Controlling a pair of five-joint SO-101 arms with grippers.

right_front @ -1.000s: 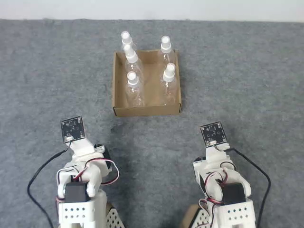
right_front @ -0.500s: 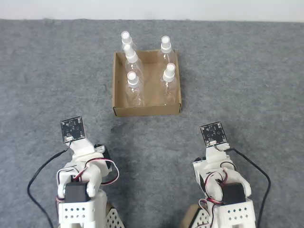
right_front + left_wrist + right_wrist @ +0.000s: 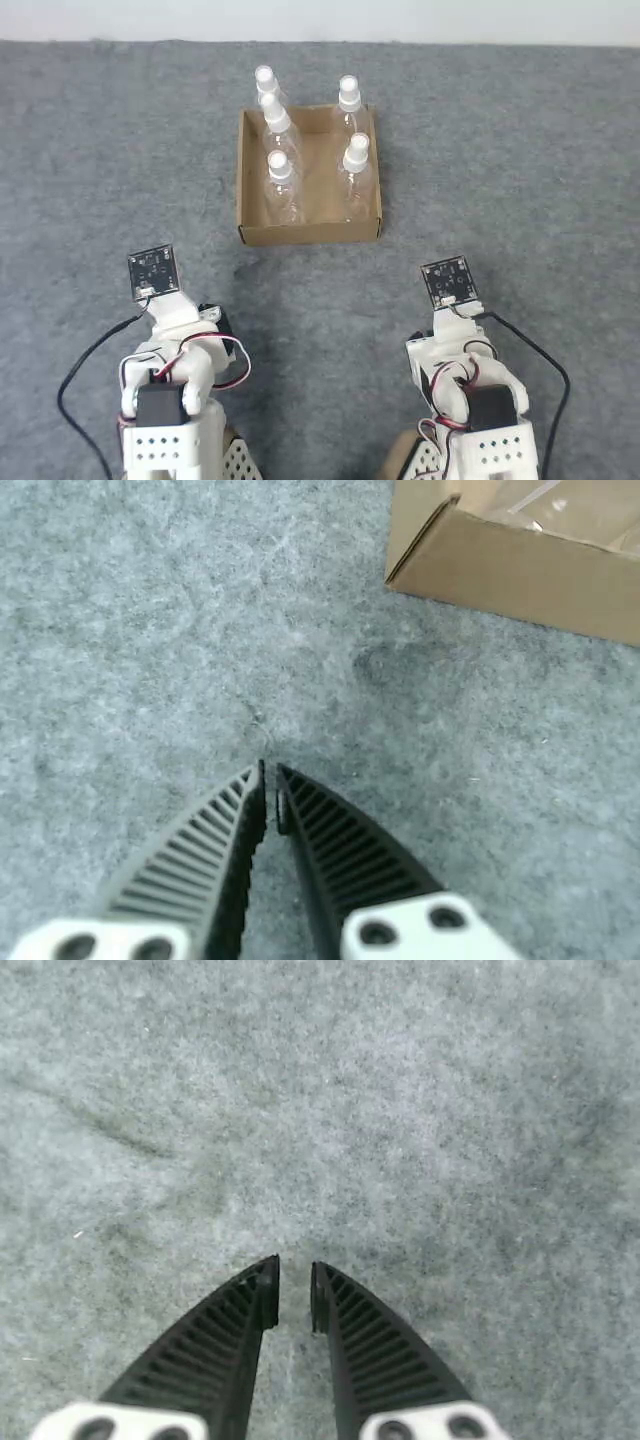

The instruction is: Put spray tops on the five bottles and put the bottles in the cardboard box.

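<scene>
The cardboard box (image 3: 309, 232) sits at the far middle of the grey carpet. Several clear bottles with white spray tops stand upright in it, among them a front-left bottle (image 3: 282, 180), a front-right bottle (image 3: 356, 168) and a back-right bottle (image 3: 349, 101). My left gripper (image 3: 269, 772) hovers shut over bare carpet with nothing held, a short way in front of the box's near corner (image 3: 500, 565). My right gripper (image 3: 294, 1268) is also shut and holds nothing above the carpet. Both arms, left arm (image 3: 170, 385) and right arm (image 3: 468, 390), are folded back near the front edge.
Grey carpet (image 3: 520, 180) covers the whole table, with free room on both sides of the box and between the box and the arms. Black cables (image 3: 75, 375) trail beside each arm base.
</scene>
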